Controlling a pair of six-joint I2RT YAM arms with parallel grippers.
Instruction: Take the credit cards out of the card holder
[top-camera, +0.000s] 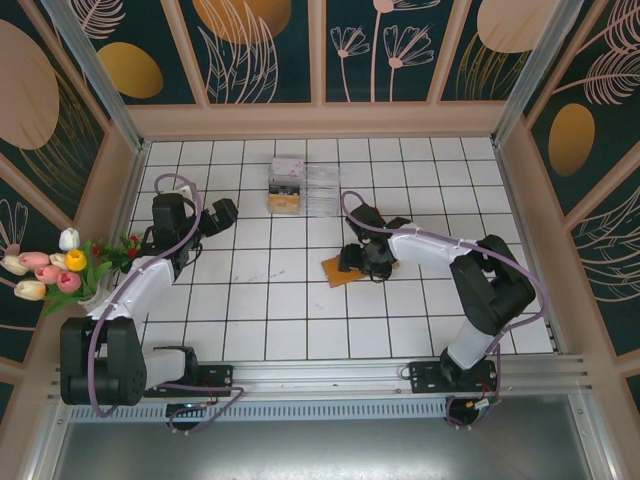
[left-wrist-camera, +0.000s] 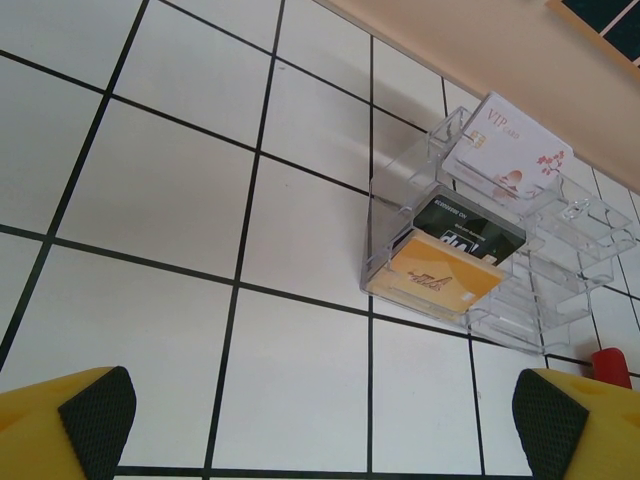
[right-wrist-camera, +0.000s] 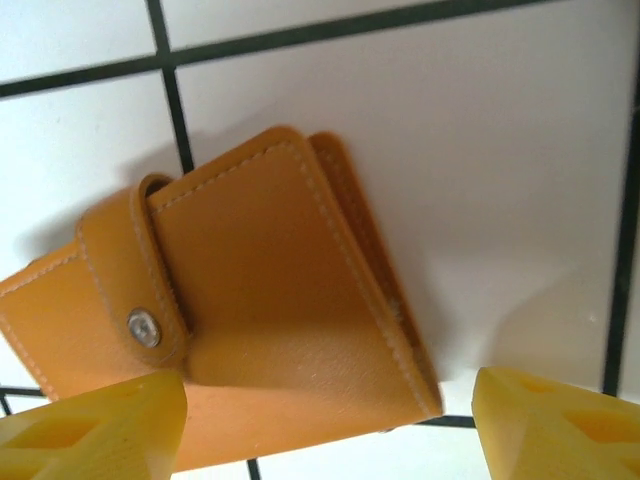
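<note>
The white tiled table (top-camera: 300, 310) carries both arms. The right gripper (top-camera: 362, 265) hangs low over the card holder (top-camera: 333, 271), which lies flat near the table's middle, in front of the clear plastic box (top-camera: 300, 185). From the right wrist, the card holder (right-wrist-camera: 270, 300) is folded shut, its strap snapped down. The right gripper (right-wrist-camera: 325, 430) is spread wide with a yellow finger at either side and holds nothing. The left gripper (top-camera: 225, 212) hovers over bare tiles at the left, facing the box (left-wrist-camera: 480, 250). Its fingers (left-wrist-camera: 95, 410) are spread wide and empty. The box holds a white VIP card (left-wrist-camera: 505, 145), a black card (left-wrist-camera: 465, 225) and an orange card (left-wrist-camera: 440, 280).
</note>
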